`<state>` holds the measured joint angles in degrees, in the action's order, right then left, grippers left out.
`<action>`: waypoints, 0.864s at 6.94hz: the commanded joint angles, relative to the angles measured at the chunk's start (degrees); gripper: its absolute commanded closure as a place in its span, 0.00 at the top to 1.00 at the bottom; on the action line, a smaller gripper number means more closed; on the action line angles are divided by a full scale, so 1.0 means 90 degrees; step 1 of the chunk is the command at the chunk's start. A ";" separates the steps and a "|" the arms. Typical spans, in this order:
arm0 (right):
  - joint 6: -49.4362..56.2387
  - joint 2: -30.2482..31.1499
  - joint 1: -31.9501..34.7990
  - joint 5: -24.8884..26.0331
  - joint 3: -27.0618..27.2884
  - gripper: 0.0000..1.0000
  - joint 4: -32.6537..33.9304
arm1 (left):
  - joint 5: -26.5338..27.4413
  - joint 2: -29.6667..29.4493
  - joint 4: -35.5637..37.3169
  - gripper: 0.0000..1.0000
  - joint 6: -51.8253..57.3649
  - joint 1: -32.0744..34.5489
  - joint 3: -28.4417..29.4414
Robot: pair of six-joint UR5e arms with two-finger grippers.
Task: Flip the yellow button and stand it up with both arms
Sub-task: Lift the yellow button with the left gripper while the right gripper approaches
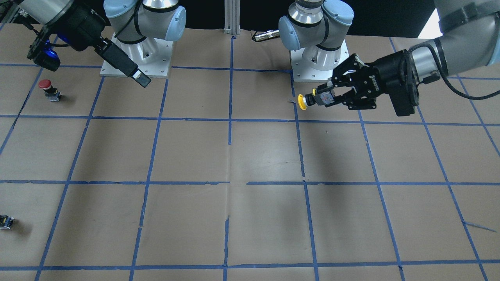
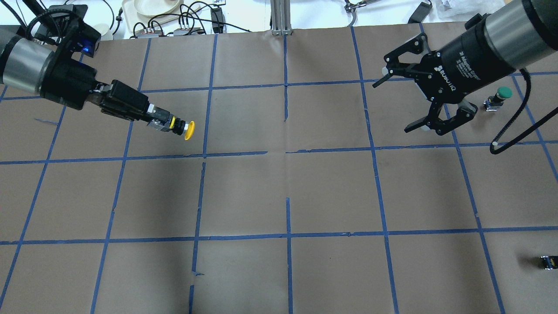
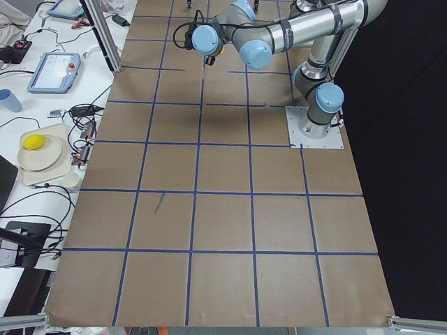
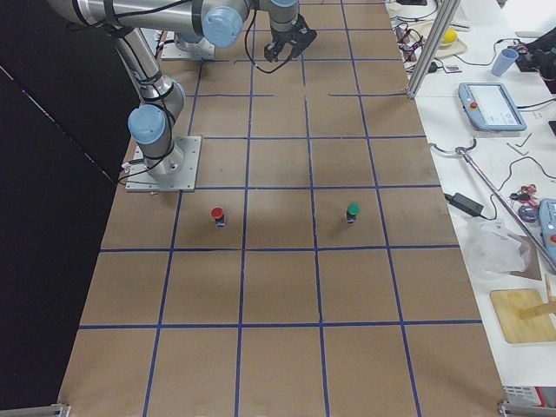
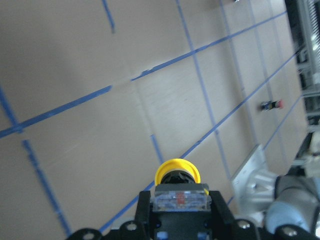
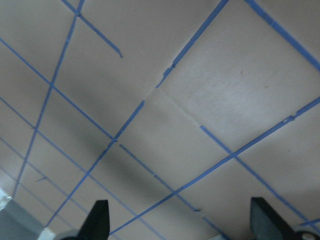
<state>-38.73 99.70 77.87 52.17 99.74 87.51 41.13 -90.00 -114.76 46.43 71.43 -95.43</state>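
The yellow button (image 2: 188, 130) is held in my left gripper (image 2: 159, 118), which is shut on its black-and-grey body. It lies sideways above the table with its cap pointing away from the fingers. It also shows in the front view (image 1: 302, 102) in the left gripper (image 1: 327, 97), and in the left wrist view (image 5: 176, 172). My right gripper (image 2: 393, 106) is open and empty, well off to the right above the table. Its fingertips (image 6: 100, 220) frame bare paper in the right wrist view. In the front view the right gripper (image 1: 141, 80) shows edge-on.
A red-capped button (image 1: 47, 88) stands near the right arm's base (image 1: 136, 58). A green-capped button (image 2: 500, 97) stands beside the right wrist. In the top view only the red-capped button's dark body shows, at the near right edge. Brown paper with blue tape grid (image 2: 287, 196) covers the table.
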 commanded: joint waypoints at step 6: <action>-0.2960 0.0280 0.0019 -0.3283 0.0071 1.00 0.0149 | -0.4325 0.0185 -0.0198 0.09 -0.1692 0.1536 -0.0120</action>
<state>-63.37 101.81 78.01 25.41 100.43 88.36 4.00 -88.28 -116.48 31.33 84.90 -96.47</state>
